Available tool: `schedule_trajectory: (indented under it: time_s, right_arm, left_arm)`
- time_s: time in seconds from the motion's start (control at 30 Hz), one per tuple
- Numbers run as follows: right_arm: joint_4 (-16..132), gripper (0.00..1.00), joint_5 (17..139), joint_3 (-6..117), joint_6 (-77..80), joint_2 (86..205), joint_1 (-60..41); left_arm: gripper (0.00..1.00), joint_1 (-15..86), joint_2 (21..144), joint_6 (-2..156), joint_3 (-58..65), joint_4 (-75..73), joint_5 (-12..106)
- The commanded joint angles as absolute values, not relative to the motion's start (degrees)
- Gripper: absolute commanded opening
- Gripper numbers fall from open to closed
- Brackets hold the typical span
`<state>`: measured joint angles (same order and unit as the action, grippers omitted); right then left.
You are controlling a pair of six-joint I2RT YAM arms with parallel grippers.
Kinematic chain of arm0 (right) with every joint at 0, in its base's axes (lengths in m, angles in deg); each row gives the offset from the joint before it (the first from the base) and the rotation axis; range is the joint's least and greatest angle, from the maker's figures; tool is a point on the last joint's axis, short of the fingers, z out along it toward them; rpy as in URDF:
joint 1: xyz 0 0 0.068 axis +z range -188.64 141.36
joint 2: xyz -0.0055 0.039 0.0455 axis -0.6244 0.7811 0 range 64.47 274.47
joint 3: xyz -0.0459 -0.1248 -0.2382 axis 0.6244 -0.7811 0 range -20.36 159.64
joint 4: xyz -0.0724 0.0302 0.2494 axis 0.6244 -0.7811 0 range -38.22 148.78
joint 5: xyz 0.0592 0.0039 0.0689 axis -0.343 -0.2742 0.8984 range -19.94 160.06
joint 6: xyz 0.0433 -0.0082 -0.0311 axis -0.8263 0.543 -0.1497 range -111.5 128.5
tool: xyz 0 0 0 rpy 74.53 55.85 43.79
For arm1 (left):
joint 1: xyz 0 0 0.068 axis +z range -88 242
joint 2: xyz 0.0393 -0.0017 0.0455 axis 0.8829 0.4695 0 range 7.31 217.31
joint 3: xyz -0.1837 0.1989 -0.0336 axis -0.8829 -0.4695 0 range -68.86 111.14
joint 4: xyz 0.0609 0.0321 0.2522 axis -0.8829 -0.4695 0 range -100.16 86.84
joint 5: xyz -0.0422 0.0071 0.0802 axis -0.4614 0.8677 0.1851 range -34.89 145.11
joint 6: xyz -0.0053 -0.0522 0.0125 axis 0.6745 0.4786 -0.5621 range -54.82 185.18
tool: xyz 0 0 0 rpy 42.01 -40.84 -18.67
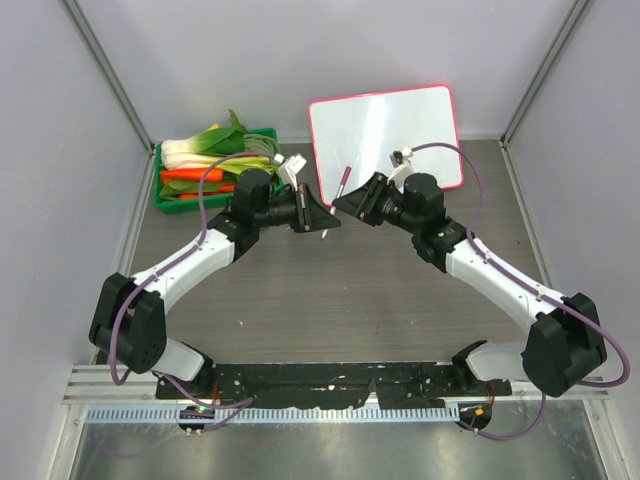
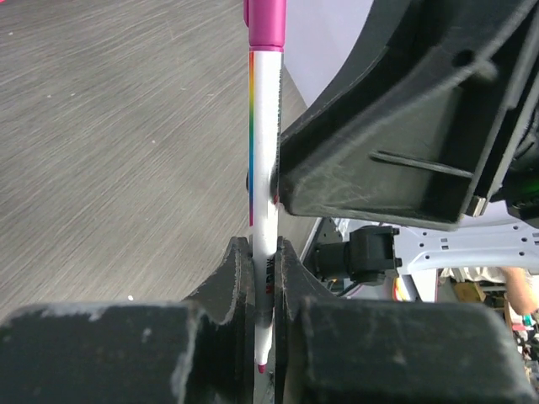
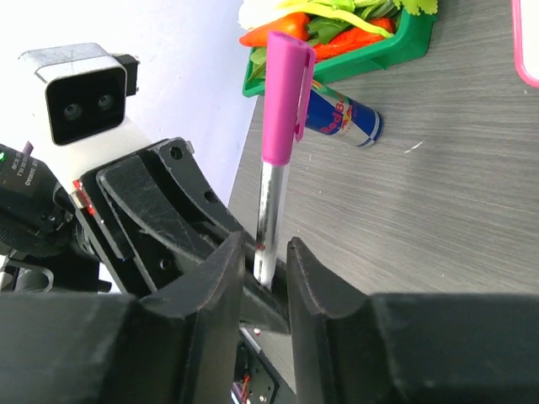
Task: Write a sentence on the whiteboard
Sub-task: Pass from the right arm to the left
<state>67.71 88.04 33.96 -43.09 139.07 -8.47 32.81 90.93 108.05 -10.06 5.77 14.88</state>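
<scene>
The whiteboard [image 1: 385, 130] is at the far side of the worktop [image 1: 330, 300], beyond both pincers. Its near edge lies just behind the right arm's wrist, and its long axis runs left to right, slightly askew. It is glossy white with a rounded pink-red frame. Nearer than the board, the two pincers meet tip to tip over a marker [image 2: 263, 151]. The left pincer [image 2: 263, 252] is clamped on the white barrel, which has a rainbow stripe along it. The right pincer [image 3: 268, 252] flanks the same barrel with a sliver of gap on one side; whether it grips, I cannot tell. From above, the marker's pink cap points toward the board. A green crate [image 1: 165, 200] of vegetables sits to the left.
</scene>
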Motion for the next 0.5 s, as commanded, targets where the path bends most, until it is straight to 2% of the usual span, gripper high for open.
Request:
schedule_trajectory:
  time_s: [0.0, 0.2, 0.33, 0.47]
  right_arm:
    - [64.42, 0.42, 86.33, 37.12, -41.17, 136.54, -8.14]
    - [55.91, 0.77, 82.82, 38.35, -35.45, 135.83, -8.05]
    - [50.62, 0.84, 78.77, 37.21, -31.67, 134.52, -8.14]
    - [45.79, 0.87, 72.54, 35.63, -27.28, 133.72, -8.23]
  left_arm:
    - [0.0, 33.35, 88.18, 105.7, -9.36, 3.61, 18.36]
    - [0.0, 35.01, 86.77, 104.73, -10.5, 0.71, 21.88]
    - [0.0, 37.12, 86.07, 105.25, -11.91, -1.4, 23.82]
    - [0.0, 39.32, 83.79, 105.34, -13.05, -2.98, 24.61]
